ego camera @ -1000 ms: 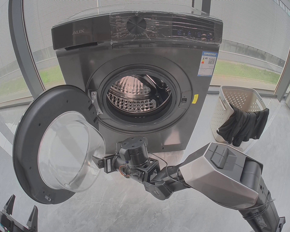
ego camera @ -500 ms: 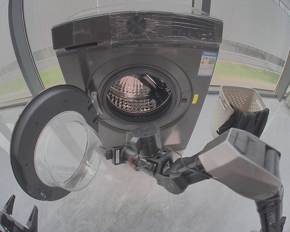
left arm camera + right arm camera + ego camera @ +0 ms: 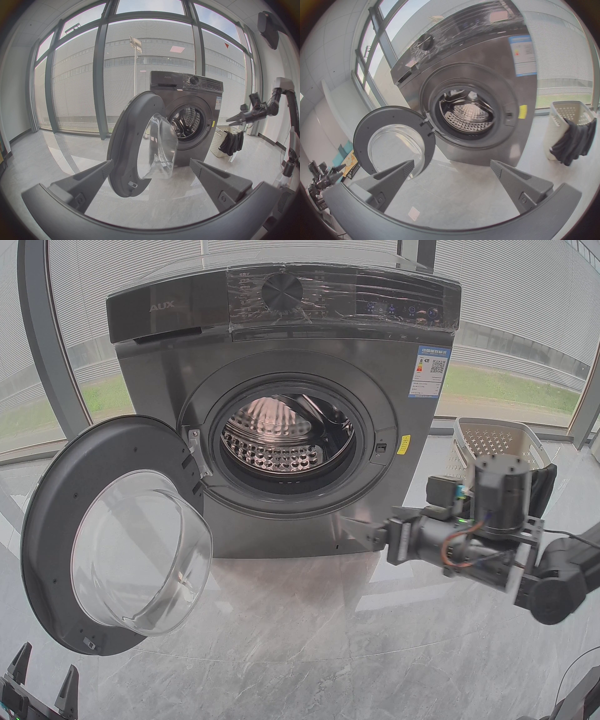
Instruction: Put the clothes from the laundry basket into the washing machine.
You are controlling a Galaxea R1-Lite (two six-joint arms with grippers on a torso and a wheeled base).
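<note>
Clothes [image 3: 575, 140]: one dark bundle hangs over the front rim of the single white laundry basket [image 3: 500, 422]. The basket stands on the floor at the right middle of the head view, just beside the washing machine [image 3: 300, 359]. I cannot tell how many pieces are in the bundle.

Nearest, in the lower left corner of the head view, is the left gripper [image 3: 49, 659]. Its two fingers are spread apart with nothing between them. Farther in, at the right middle of the frame, the right gripper [image 3: 356, 529] hangs above the pale stone floor [image 3: 281, 640], pointing toward the left edge. Its two fingers are also spread and empty. Its wrist partly covers the basket and the clothes.

One round door [image 3: 62, 490] is swung wide open at the left middle, with a clear bulging glass [image 3: 140, 552] in it. Behind it, in the centre, the one grey machine shows its bare steel drum [image 3: 281, 434].

The panel along the top carries one round knob [image 3: 282, 292] and some small lettering. The front has two stickers: a blue-and-white label [image 3: 429, 371] at the upper right and a small yellow one [image 3: 404, 444] beside the opening.
</note>
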